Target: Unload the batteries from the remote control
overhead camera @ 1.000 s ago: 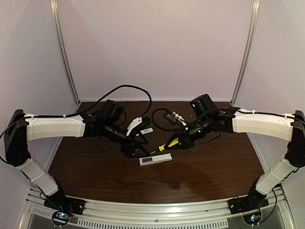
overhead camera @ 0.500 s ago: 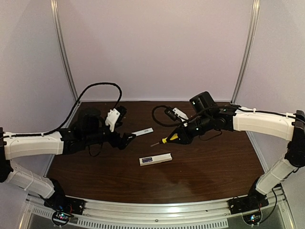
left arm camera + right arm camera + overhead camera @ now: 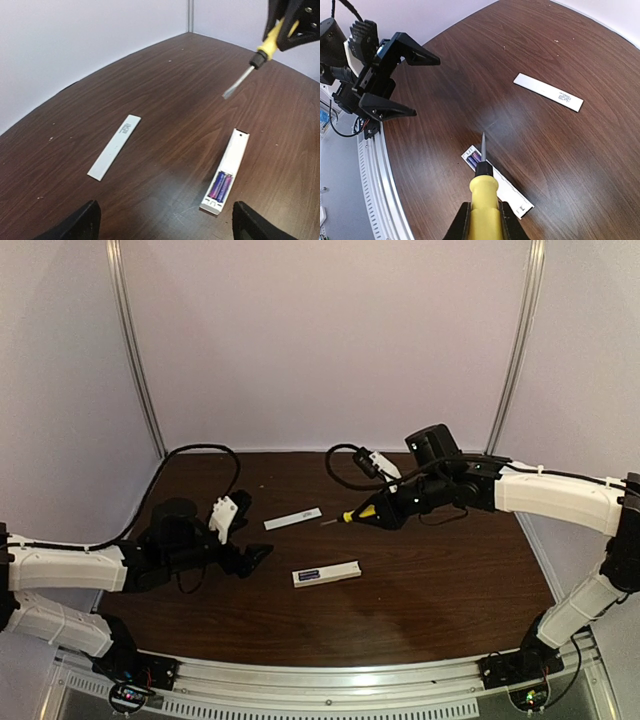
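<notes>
The remote control (image 3: 335,571) lies face down on the table's middle with its compartment open. The two purple-blue batteries (image 3: 307,575) sit in its left end. They also show in the left wrist view (image 3: 221,185) and the right wrist view (image 3: 471,159). My left gripper (image 3: 258,555) is open and empty, to the left of the remote (image 3: 235,152). My right gripper (image 3: 385,512) is shut on the yellow-handled screwdriver (image 3: 358,513). It holds the screwdriver in the air behind the remote, with the blade (image 3: 483,147) pointing over the battery end.
The flat white cover strip (image 3: 293,518) lies behind and left of the remote, and shows in the left wrist view (image 3: 114,146). Black cables (image 3: 200,455) loop over the back of the table. A metal rail (image 3: 330,680) runs along the near edge.
My left arm has drawn back to the left, away from the remote, with its gripper open. My right gripper has lifted the screwdriver up and back from the remote.
</notes>
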